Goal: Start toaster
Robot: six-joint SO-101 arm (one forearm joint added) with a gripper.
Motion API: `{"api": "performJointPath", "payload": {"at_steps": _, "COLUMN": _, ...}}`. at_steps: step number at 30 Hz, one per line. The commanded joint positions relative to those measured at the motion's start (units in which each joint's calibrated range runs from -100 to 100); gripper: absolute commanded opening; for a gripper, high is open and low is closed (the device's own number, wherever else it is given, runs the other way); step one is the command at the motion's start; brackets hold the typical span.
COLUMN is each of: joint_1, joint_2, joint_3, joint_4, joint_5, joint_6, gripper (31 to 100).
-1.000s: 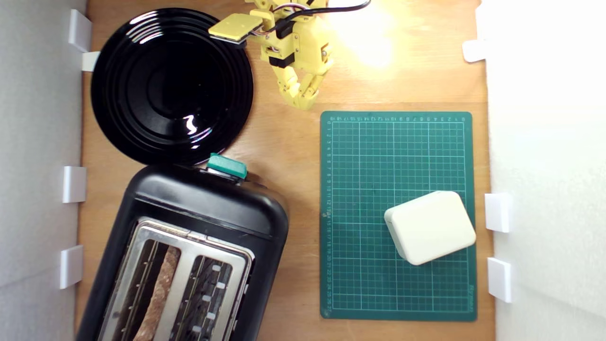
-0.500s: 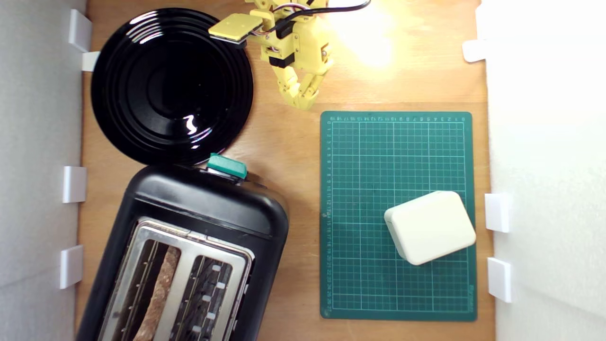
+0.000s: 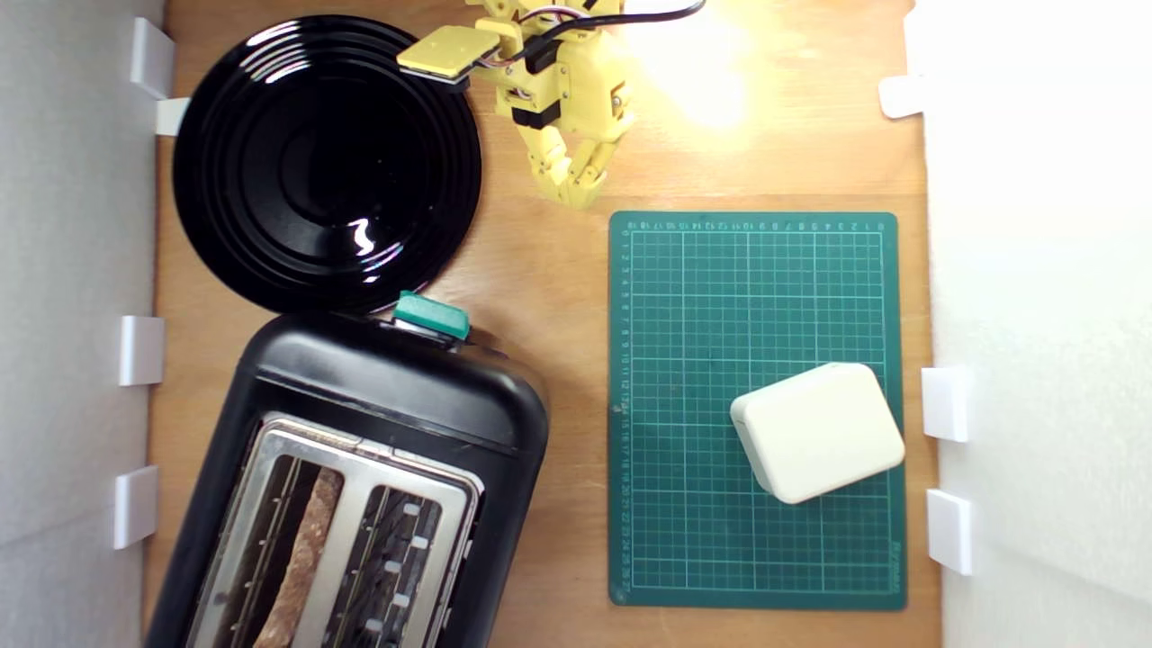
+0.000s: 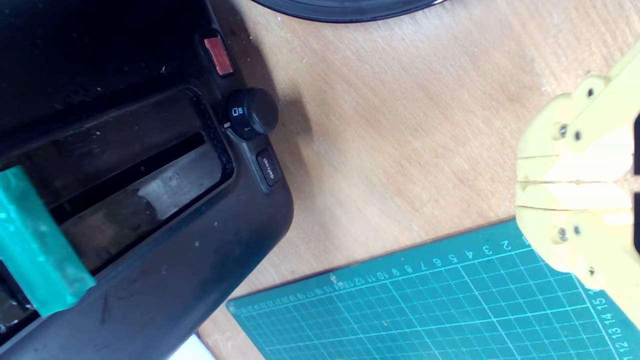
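Nothing moved: tool [image 3: 576,193] pressed together, apart from glossy black toaster [image 3: 378,387], teal lever [image 3: 432,315] up.

A tabletop robot test bench: a bare wooden board [image 3: 549,270] fenced by white foam walls [image 3: 72,270] (held by white clips [image 3: 142,350]), with a green gridded cutting mat [image 3: 720,306].

Black plate [image 3: 326,162], green mat [image 3: 756,270] bearing cream box [image 3: 817,432].
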Motion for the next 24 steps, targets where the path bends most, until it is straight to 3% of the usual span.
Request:
{"api": "performJointPath", "payload": {"at_steps": 1, "joint_1": 0.4, "joint_2": -0.6, "joint_3": 0.3, "joint_4": 0.7, "joint_5": 0.1, "joint_6": 0.4, "gripper": 31.4}}
{"api": "performJointPath", "payload": {"at_steps": 7, "joint_1": 0.5, "joint_2": 2.2, "joint_3": -6.8, "joint_4": 0.7, "joint_5": 0.2, "joint_6": 4.2, "gripper": 31.3}}
{"api": "performJointPath", "payload": {"at_steps": 13, "joint_1": 0.6, "joint_2": 15.1, "joint_3": -19.9, "joint_4": 1.0, "joint_5": 0.2, "joint_6": 6.1, "gripper": 31.3}}
{"api": "performJointPath", "payload": {"at_steps": 20, "joint_1": 0.7, "joint_2": 28.8, "joint_3": -35.1, "joint_4": 15.2, "joint_5": 0.3, "joint_6": 5.8, "gripper": 31.3}}
{"api": "performJointPath", "payload": {"at_steps": 24, "joint_1": 3.1, "joint_2": 34.7, "joint_3": -41.5, "joint_4": 20.1, "joint_5": 0.3, "joint_6": 6.1, "gripper": 31.3}}
